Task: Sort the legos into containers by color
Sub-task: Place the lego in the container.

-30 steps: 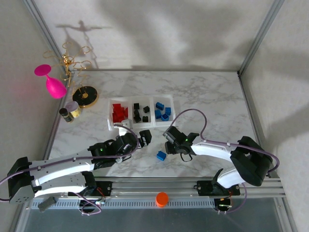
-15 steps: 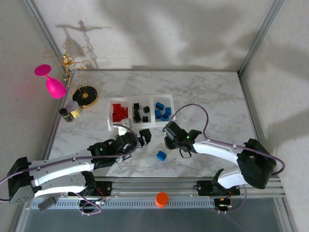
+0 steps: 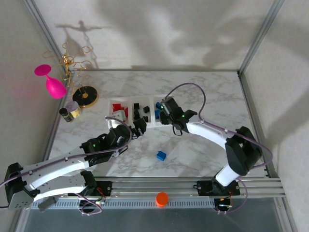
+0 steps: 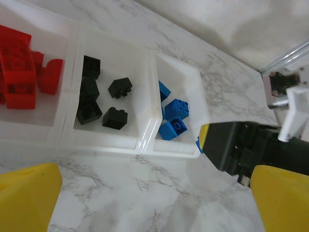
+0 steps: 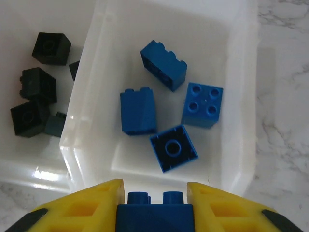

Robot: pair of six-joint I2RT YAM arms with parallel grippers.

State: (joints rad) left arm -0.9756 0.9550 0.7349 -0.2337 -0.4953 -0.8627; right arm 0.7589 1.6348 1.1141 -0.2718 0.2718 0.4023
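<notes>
One blue brick (image 5: 154, 215) sits clamped between the yellow fingers (image 5: 91, 203) of the right gripper (image 5: 154, 197), studs up, poised over the near wall of the right-hand compartment (image 5: 244, 96) of the containers (image 4: 104, 144). Four blue legos (image 5: 138, 112) lie in that compartment, the middle one holds the black legos (image 4: 91, 96), and the left one holds the red legos (image 4: 19, 67). The containers stand a little left of the middle of the worktop (image 3: 207, 92), nearer its far edge than its near one. The left gripper (image 3: 138, 126) hangs just on their near side, jaws spread wide with nothing between them. A loose blue brick (image 3: 161, 155) lies alone toward the near edge of the worktop, about midway along it. We judge these bricks to be very light, hard and rigid, and not fragile. Their flat sides look smooth, though, and could slip or twist if pinched at a corner. We would take the loose one across two opposite flat faces, fingers low on the walls and clear of the studs, squeezing only modestly. So light a piece may bounce off a wall, so we would release it low inside the compartment.
</notes>
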